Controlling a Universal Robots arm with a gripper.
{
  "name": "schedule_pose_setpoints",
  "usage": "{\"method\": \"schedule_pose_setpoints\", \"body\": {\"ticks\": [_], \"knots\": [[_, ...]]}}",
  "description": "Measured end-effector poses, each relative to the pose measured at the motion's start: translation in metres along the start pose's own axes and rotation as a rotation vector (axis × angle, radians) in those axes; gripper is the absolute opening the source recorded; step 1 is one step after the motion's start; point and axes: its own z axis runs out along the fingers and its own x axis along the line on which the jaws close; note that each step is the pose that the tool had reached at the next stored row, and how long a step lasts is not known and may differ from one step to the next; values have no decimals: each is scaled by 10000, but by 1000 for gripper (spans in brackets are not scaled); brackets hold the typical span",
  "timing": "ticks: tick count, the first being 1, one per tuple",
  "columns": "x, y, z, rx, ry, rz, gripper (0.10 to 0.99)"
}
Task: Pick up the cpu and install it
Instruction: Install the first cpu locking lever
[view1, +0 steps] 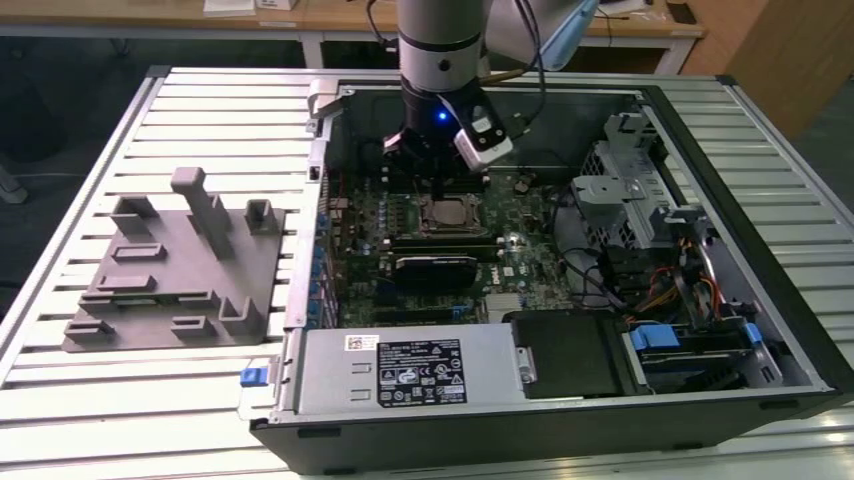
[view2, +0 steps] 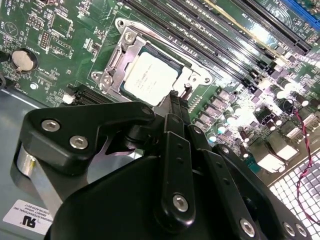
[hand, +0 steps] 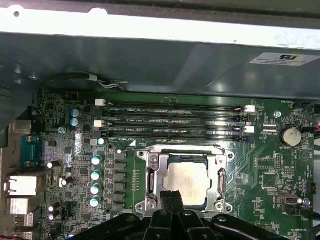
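claw (view2: 175, 98) is pinched together on nothing, tips hovering right at the socket's (view2: 116, 55) near edge. cpu (view2: 150, 77) sits flat inside that socket. my worry: if the arm drifts down, those tips could scrape its top or knock it crooked. ram slots (hand: 175, 117) lie beyond the socket.

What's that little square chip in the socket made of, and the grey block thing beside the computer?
The cpu has a top that looks like pale metal: silvery, flat, with a dull sheen where it catches the light. The grey fixture looks like moulded plastic, matte and evenly coloured, though painted metal can't be ruled out.
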Motion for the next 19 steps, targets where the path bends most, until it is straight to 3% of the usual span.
{"method": "schedule_pose_setpoints", "body": {"ticks": [19], "knots": [[95, -9, -5, -1, 0, 0, 106]]}}
